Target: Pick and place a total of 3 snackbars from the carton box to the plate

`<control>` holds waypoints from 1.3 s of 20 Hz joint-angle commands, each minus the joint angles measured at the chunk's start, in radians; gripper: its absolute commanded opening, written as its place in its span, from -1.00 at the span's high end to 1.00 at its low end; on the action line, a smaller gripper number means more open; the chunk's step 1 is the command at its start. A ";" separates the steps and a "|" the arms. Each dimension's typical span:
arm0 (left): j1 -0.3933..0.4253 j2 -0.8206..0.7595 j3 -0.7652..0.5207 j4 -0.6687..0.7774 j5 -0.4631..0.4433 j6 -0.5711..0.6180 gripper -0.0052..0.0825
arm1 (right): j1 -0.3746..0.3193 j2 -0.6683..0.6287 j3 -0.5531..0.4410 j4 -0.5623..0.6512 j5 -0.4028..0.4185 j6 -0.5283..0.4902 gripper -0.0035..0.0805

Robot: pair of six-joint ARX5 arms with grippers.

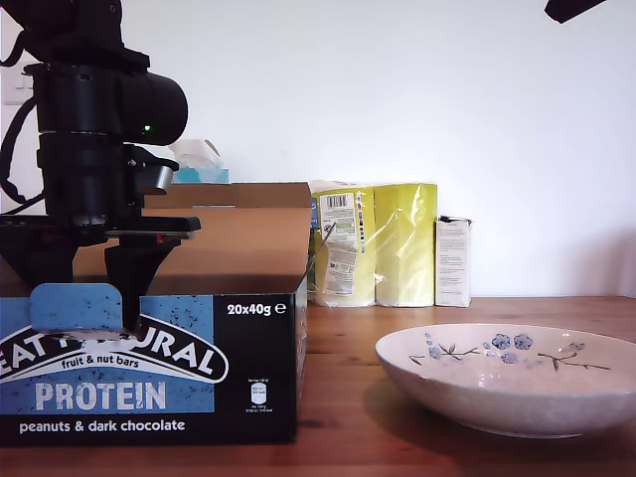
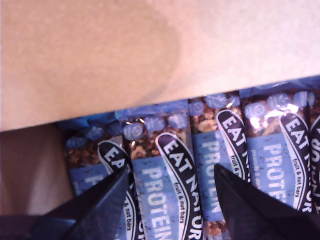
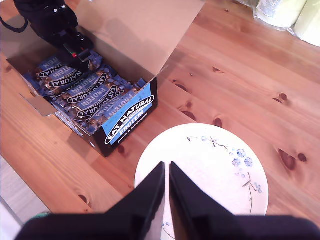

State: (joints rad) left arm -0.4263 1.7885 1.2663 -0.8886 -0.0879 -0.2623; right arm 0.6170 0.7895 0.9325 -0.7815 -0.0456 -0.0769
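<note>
The carton box (image 1: 149, 368) stands open at the exterior view's left, with several snackbars (image 2: 165, 190) lying side by side inside under its brown flap (image 2: 100, 60). My first gripper (image 2: 172, 172) reaches down into the box, open, one fingertip on each side of a single bar without closing on it. In the exterior view the first gripper (image 1: 94, 288) sits behind the box's front wall. The plate (image 1: 517, 397) rests empty at the exterior view's right. High above the plate (image 3: 200, 150), my second gripper (image 3: 166, 165) is shut with nothing in it. From up there the snackbars (image 3: 85, 95), the carton box (image 3: 130, 117) and my first gripper (image 3: 75, 52) also show.
Yellow packages (image 1: 373, 243) and a small white box (image 1: 453, 260) stand against the back wall on the wooden table (image 1: 338, 397). A tissue box (image 1: 199, 159) peeks out behind the carton. A dark piece of an arm (image 1: 574, 8) shows at the exterior view's top right.
</note>
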 commanded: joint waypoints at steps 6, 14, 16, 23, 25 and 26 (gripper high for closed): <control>0.009 0.026 -0.006 0.006 0.014 0.008 -0.26 | 0.003 -0.002 0.014 0.007 -0.004 -0.003 0.95; 0.009 0.088 -0.006 -0.005 0.020 0.010 -0.26 | 0.003 -0.002 0.014 0.007 -0.004 -0.003 0.95; 0.008 0.091 -0.006 -0.005 0.019 0.018 -0.26 | 0.003 -0.002 0.014 0.008 -0.004 -0.003 0.95; 0.001 0.091 -0.006 -0.015 0.056 0.027 0.15 | 0.003 -0.002 0.014 0.019 -0.004 -0.003 0.95; -0.002 0.091 -0.006 -0.031 0.056 0.027 0.31 | 0.003 -0.002 0.014 0.021 -0.004 -0.003 0.95; -0.002 0.091 -0.006 -0.030 0.056 0.027 0.37 | 0.003 -0.002 0.014 0.021 -0.004 -0.003 0.95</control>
State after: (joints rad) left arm -0.4232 1.8545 1.2667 -0.9127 -0.0387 -0.2363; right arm 0.6170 0.7895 0.9325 -0.7704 -0.0456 -0.0769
